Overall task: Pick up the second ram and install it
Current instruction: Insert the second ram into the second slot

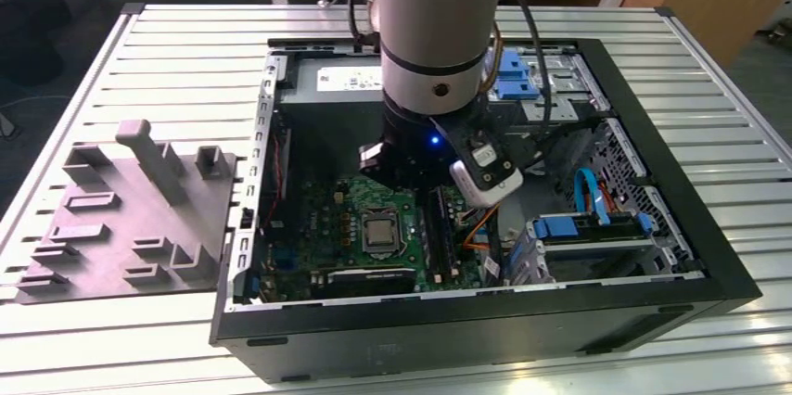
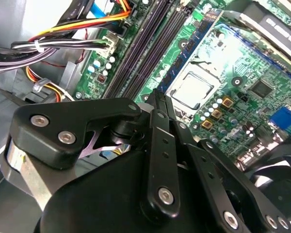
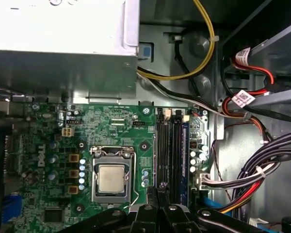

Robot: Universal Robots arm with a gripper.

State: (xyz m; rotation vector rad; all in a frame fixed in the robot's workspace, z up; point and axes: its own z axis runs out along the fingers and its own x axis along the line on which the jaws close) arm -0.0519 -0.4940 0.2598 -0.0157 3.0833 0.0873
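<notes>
My gripper (image 1: 415,182) hangs low inside the open computer case (image 1: 730,270), right over the motherboard (image 3: 111,131). In both wrist views its black tip (image 3: 167,191) (image 2: 157,99) sits at one end of the row of long black memory slots (image 3: 170,150) (image 2: 140,53), beside the processor socket (image 3: 110,177). A slim dark blue strip (image 3: 185,155) runs along the outermost slot, on the side away from the socket. I cannot tell whether that strip is the second ram. A blue memory stick reaches out from the gripper's tip.
Bundles of cables (image 3: 262,174) crowd the space just past the slots. The grey power supply box (image 3: 63,43) stands beyond the board. Blue drive brackets (image 1: 576,228) sit at the exterior view's right. A grey holder block (image 1: 124,219) lies on the slatted table outside the case.
</notes>
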